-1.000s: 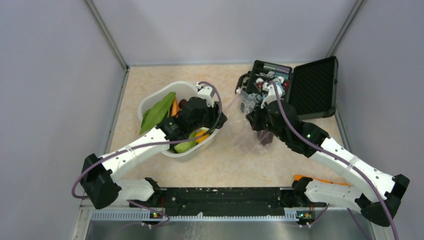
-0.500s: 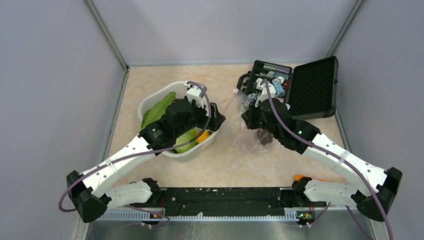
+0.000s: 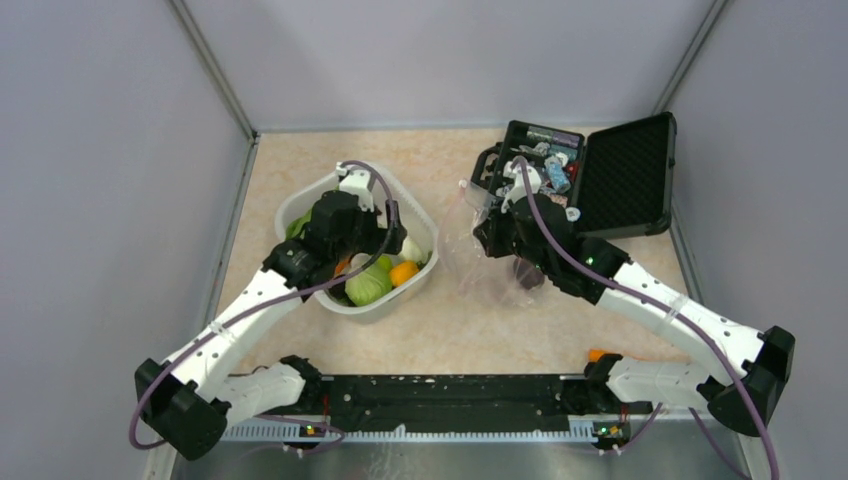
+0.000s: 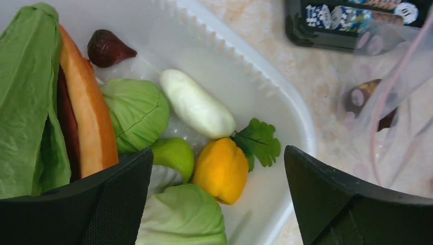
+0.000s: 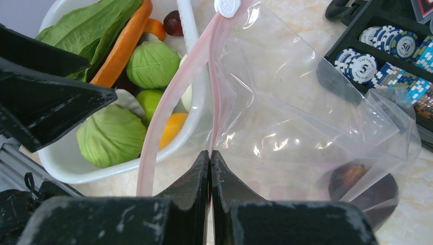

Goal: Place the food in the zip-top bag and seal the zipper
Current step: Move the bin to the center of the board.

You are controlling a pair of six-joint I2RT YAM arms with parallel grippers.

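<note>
I find one dark purple piece (image 5: pixel 357 186) inside the zip-top bag (image 5: pixel 286 112), my right pincer (image 5: pixel 210 153) pinching its mouth edge beside the white tub (image 5: pixel 66 163); zipper (image 5: pixel 168 97) unsealed. My left pincer (image 4: pixel 218 153) hangs spread over the tub, where most food (image 4: pixel 135 112) sits unbagged.

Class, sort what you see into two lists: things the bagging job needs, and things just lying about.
Job: bag, zipper, carrot, cabbage, radish, leafy greens, purple piece in bag.

Lying about: black case, poker chips; the tub merely holds food.
</note>
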